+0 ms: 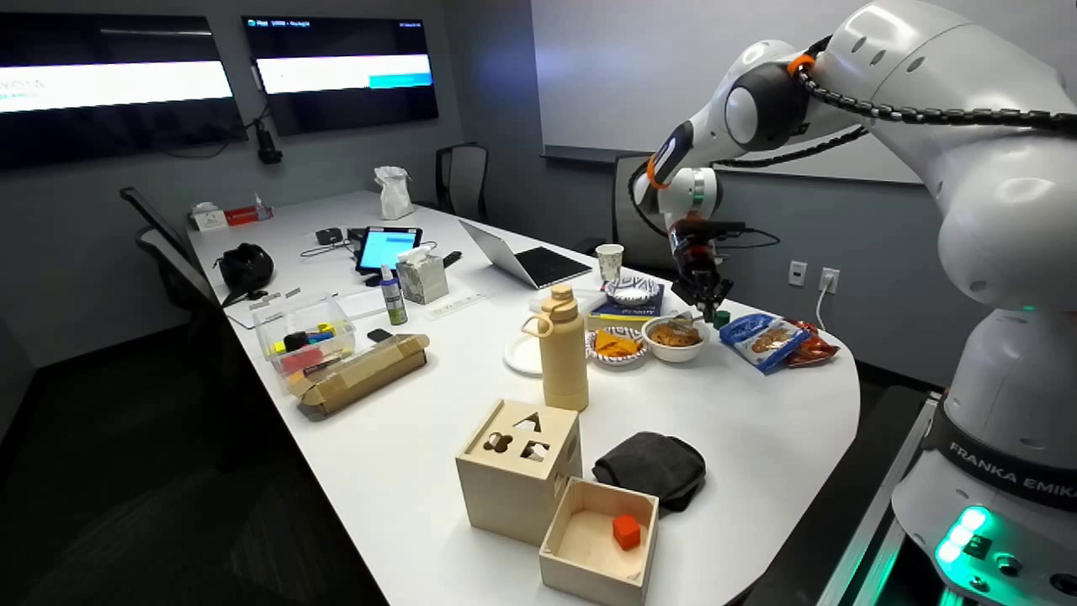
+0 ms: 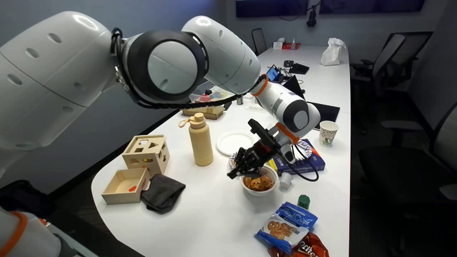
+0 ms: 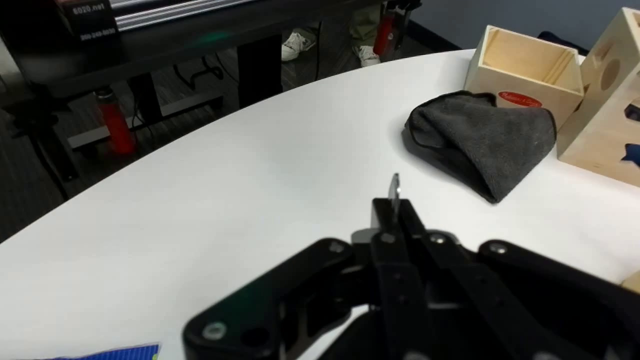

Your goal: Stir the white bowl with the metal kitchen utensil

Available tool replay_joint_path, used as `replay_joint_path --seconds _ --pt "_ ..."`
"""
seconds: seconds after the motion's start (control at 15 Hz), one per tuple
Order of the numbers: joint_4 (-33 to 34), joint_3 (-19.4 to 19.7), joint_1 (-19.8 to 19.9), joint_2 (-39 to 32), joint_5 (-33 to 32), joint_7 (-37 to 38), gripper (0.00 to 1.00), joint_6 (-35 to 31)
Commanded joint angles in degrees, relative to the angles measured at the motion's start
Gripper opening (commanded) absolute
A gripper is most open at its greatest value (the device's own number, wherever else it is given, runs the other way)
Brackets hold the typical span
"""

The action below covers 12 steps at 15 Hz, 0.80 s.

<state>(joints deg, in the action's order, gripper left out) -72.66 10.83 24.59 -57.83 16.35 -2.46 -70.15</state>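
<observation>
White, plain-walled and round, the bowl [image 2: 262, 193] sits on the table [image 2: 221, 210] near the gripper [image 3: 395, 207], holding browned, lumpy food [image 2: 259, 184]. Your wrist view, which leaves the bowl out of frame, shows you the fingers [image 3: 384, 220] pressed together on a thin metal utensil [image 3: 394, 185]. Exterior views let you read "FRANKA" on the arm's base [image 1: 1005, 467] and "Crisps" on the blue bag [image 2: 285, 226].

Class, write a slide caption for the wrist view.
Gripper pinching a metal utensil over the white table, gray cloth and open wooden box beyond.
</observation>
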Motion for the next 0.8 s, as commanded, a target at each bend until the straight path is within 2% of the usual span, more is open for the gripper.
replay_joint_path --seconds 0.0,0.33,0.6,0.67,0.73 --pt "-5.31 -0.92 0.49 2.35 -0.97 -5.08 0.01 -4.88" --pt "-9.08 -1.12 1.52 3.42 -1.09 -11.59 0.01 -10.88" --pt "-10.68 -1.24 2.13 3.94 -1.06 -14.26 0.01 -12.64" --pt "-11.05 -1.3 2.25 4.15 -0.98 -14.66 0.25 -12.87" --pt "-11.1 -1.33 2.35 4.15 -0.87 -14.79 0.29 -12.89"
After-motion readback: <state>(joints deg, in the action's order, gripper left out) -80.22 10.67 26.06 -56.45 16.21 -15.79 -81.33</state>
